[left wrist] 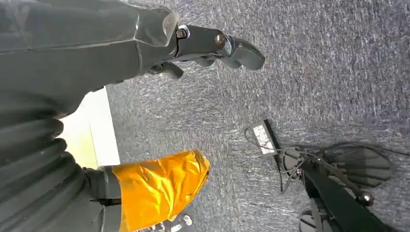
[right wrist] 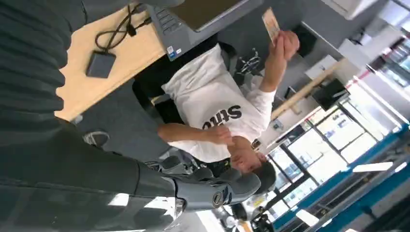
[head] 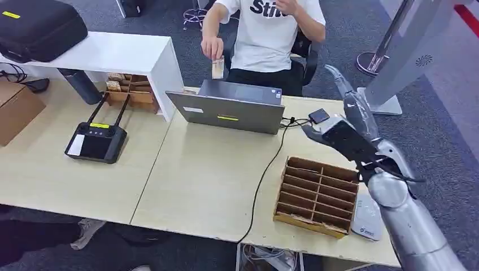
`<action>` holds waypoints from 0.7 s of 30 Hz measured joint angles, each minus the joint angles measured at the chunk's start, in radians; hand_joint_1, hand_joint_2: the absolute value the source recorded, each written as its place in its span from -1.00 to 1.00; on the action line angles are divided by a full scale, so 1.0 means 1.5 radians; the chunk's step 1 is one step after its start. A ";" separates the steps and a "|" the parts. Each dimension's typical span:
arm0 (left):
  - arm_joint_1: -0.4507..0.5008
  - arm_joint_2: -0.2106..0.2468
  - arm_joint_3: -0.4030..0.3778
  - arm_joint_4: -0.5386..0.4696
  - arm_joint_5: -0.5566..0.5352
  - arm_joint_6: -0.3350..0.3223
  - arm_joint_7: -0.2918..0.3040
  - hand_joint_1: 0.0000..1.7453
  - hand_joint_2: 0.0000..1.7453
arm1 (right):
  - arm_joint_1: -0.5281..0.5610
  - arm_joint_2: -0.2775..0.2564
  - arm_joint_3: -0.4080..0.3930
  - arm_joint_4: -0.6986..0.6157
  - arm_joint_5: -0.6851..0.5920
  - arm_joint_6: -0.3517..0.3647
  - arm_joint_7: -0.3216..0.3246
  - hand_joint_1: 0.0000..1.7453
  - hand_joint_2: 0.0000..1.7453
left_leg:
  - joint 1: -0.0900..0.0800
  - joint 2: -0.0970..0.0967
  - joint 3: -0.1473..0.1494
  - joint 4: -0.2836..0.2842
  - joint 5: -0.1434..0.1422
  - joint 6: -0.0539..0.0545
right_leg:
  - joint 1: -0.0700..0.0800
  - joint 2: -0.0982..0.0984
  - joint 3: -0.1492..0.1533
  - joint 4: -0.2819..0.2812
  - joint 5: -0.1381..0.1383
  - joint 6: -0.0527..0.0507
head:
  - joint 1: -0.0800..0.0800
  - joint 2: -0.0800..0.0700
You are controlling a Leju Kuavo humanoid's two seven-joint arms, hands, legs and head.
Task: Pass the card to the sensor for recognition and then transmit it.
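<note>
Right robot hand is raised above the counter at roughly 3 o'clock in the head view, fingers spread and holding nothing; it hangs just beyond the far edge of the slotted cardboard organiser and near the small black sensor, which lies by the counter's far edge with a cable running to it. Left robot hand hangs over grey carpet in the left wrist view, fingers loosely apart, nothing in them. The card is off the counter; a seated person in a white shirt pinches it in one hand at about 12 o'clock, behind the grey laptop, card upright; the same card shows in the right wrist view, held up beside the laptop. A black controller lies at 9 o'clock on the counter; a grey flat device sits at 4 o'clock, just beside the organiser.
</note>
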 joint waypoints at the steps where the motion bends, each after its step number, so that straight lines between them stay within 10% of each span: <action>1: -0.001 0.000 -0.005 0.000 0.000 0.001 0.002 -1.00 1.00 | -0.024 0.004 0.023 0.018 0.010 0.002 0.008 -1.00 1.00 | 0.000 0.000 0.000 0.000 0.000 0.000 | 0.000 0.000 0.000 0.000 0.000 0.000 | 0.000 0.000; 21: -0.001 -0.001 -0.038 0.000 0.000 -0.037 0.013 -1.00 1.00 | -0.222 0.142 0.163 0.286 -0.042 0.122 0.085 -1.00 1.00 | 0.001 -0.001 -0.001 0.000 0.000 0.000 | 0.001 -0.001 -0.001 0.000 0.000 -0.001 | 0.000 0.000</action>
